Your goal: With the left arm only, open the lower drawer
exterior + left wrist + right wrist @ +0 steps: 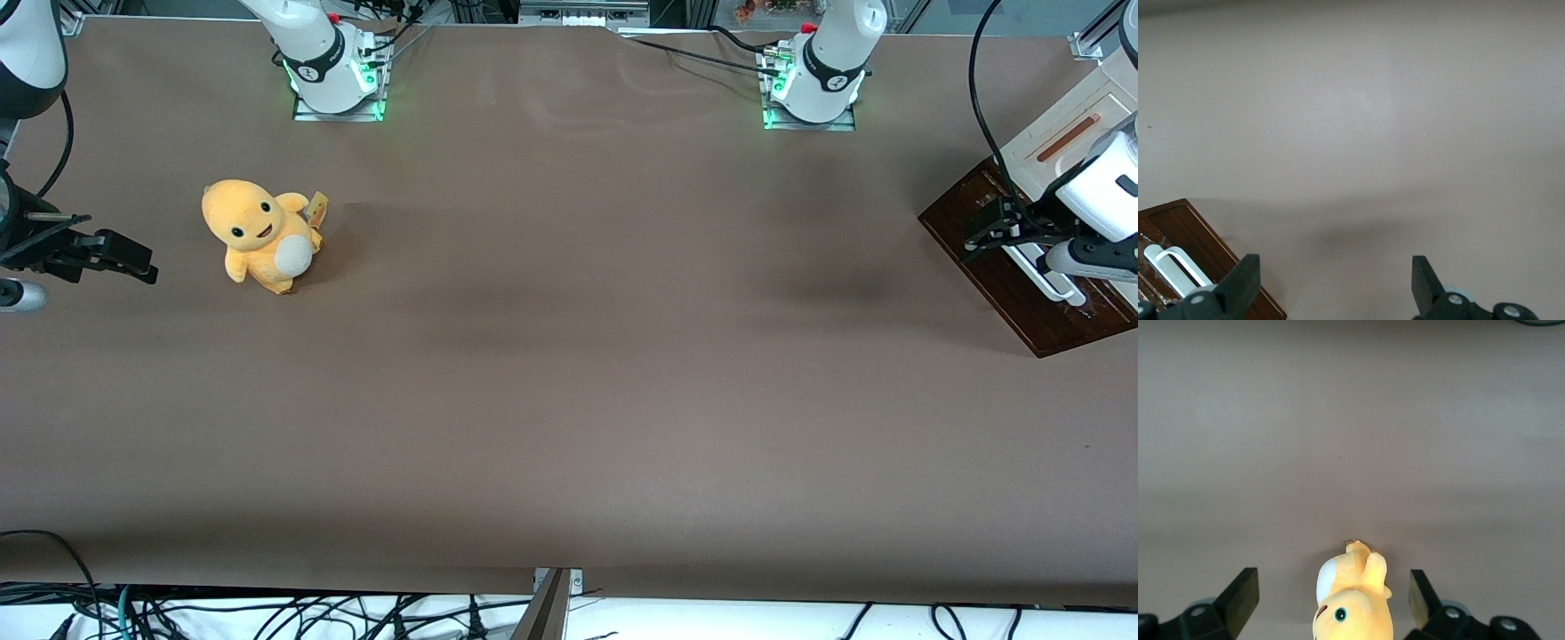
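Reaching: the step in hand looks like the approach to the handle; the lower drawer [1022,284] appears not yet drawn out, though its cabinet is partly cut off at the frame's edge.
Drawer place: at the working arm's end of the table [569,356], its dark brown glossy front turned up toward the front camera, with the cabinet's cream top [1071,124] farther from that camera.
Handle: a long white bar [1175,267] running along the drawer front, partly covered by the arm in the front view.
Gripper: the left arm's gripper [996,227] hovers over the drawer front just beside the handle, its fingers [1245,277] spread wide with nothing between them.
Arm pose: the left arm [1102,191] comes in high from the table's edge, its wrist bent so the gripper points almost straight down.
Next move: likely to shift sideways until the bar lies between the fingers, close on it, then pull straight along the drawer's travel.
Bystander: a yellow plush toy [262,236] sits well apart, toward the parked arm's end.
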`<control>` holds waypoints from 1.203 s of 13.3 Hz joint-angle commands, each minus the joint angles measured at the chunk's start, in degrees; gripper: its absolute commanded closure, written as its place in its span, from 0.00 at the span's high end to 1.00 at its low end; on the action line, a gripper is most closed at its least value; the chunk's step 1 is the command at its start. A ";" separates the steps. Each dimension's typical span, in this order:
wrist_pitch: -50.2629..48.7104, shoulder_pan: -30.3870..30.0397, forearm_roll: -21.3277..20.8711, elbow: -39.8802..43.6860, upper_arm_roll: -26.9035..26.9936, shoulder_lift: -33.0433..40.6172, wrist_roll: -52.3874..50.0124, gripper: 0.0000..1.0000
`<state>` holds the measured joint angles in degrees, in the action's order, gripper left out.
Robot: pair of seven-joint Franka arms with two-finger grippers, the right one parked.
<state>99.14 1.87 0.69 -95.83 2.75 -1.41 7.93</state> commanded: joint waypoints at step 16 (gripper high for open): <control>-1.23 0.06 1.33 -0.06 0.23 0.27 0.15 1.00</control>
<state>98.57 1.87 0.69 -95.84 2.78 -1.41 7.96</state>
